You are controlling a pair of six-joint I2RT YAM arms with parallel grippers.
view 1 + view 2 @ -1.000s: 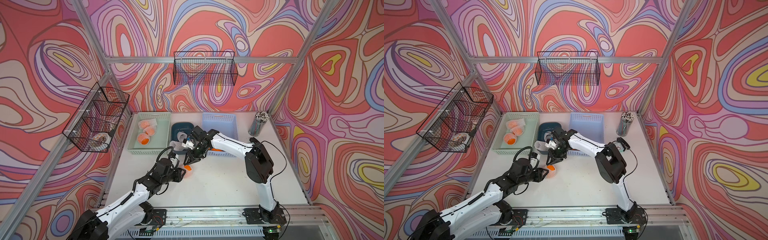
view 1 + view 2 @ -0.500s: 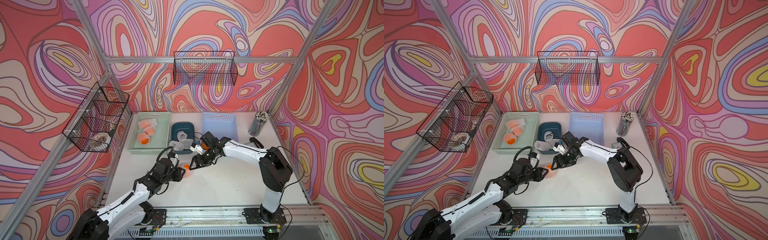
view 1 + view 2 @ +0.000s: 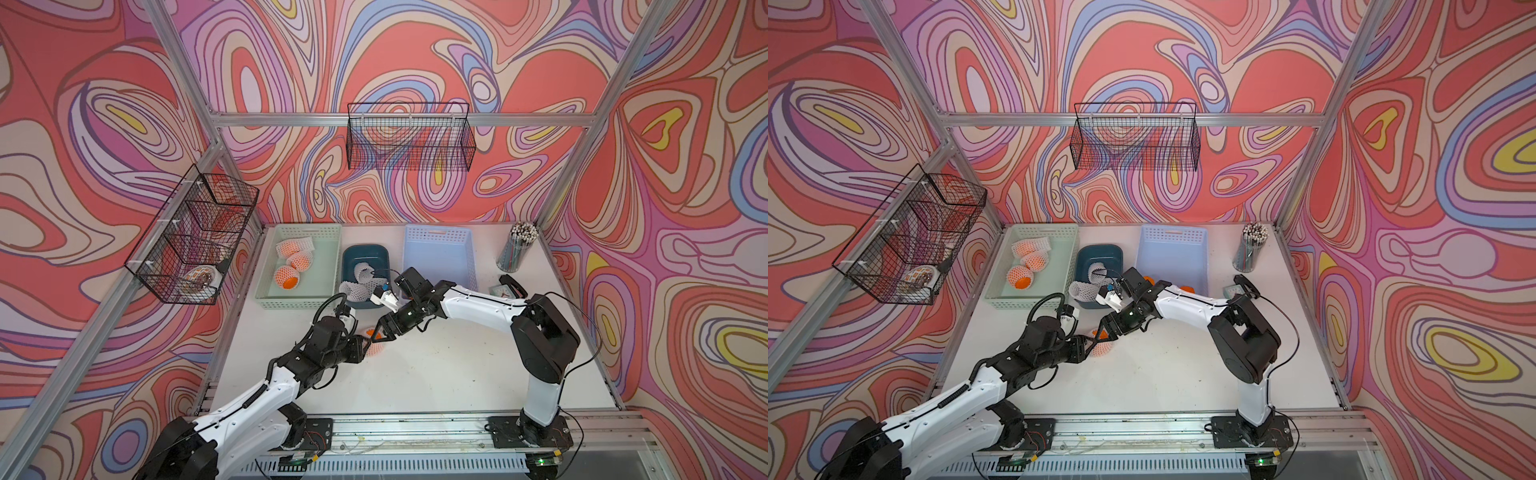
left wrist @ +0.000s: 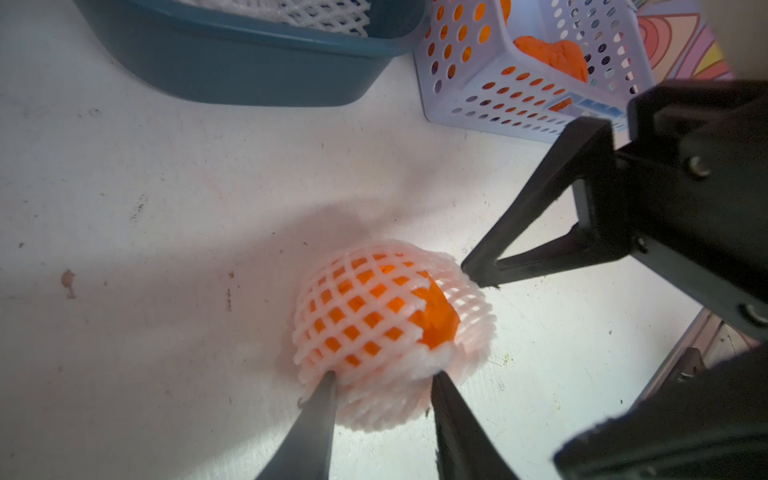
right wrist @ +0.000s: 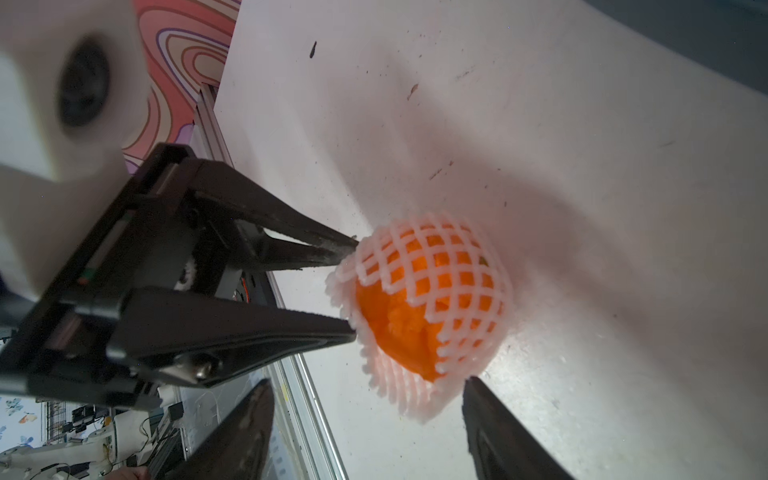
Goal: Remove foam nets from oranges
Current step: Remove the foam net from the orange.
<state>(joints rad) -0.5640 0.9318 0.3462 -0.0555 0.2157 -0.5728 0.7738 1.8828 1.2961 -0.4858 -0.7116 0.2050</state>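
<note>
Left tool (image 4: 382, 376) clamps net (image 4: 353, 299) near tub (image 4: 249, 70).

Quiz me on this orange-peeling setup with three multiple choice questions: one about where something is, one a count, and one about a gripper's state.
1. Where is the small round orange wrapped in a white foam mesh net, the one next to the right gripper?
A. in the teal plastic tub
B. in the light blue plastic basket
C. on the white table

2. How many netted oranges lie in the pale green plastic basket?
A. one
B. three
C. five

3. What state is the right gripper in?
A. open
B. shut on the net
C. shut on a pencil

Key: 1 C, it rests on bare tabletop in both wrist views. 2 B, three show in both top views. 3 A, its fingers stand wide apart either side of the net in the right wrist view.
</note>
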